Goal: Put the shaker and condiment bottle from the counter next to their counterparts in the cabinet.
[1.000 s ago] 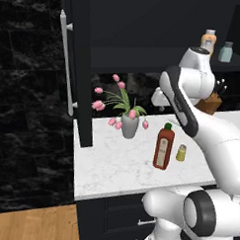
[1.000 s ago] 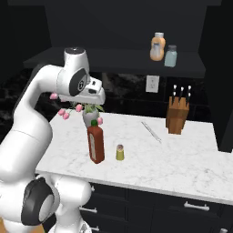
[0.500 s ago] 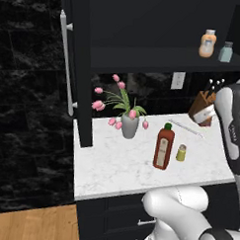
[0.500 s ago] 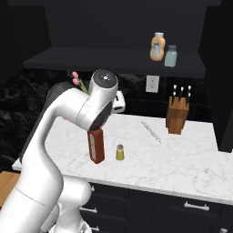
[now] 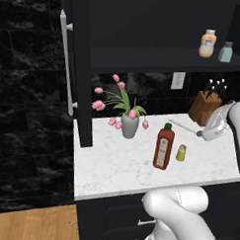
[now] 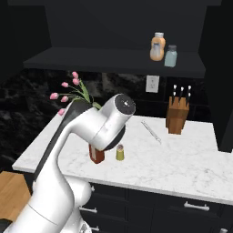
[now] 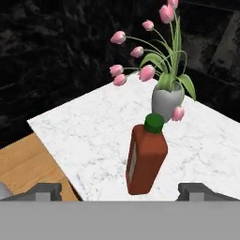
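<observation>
Looking along the hand, we see the gripper (image 7: 120, 192) with its two finger tips spread wide and nothing between them, lined up on the condiment bottle (image 7: 145, 157) that stands upright ahead of it. We take the red bottle as our landmark. The shaker (image 5: 181, 153) stands just beside it on the marble counter (image 5: 115, 166), on the side toward the knife block (image 5: 205, 107); the two are close but apart. The vase of pink tulips (image 5: 129, 125) stands near the bottle on the side toward the wall, and the open cabinet door (image 5: 77, 66) hangs well beyond that. Up above the bottle, on the cabinet (image 6: 113, 61) shelf, we find their counterparts: the peach-orange bottle (image 6: 157, 46) and the pale blue-grey shaker (image 6: 171, 56), side by side.

We judge the grasp has not yet begun, and both items remain on the counter.

What worries us: the bottle is tall and narrow, so a finger that meets it off-centre could tip it, and it would fall onto the shaker or into the vase. The shaker's closeness leaves little room for the finger on that side. Lifting later, the shelf edge could catch the bottle's cap if we rise too near it.
</observation>
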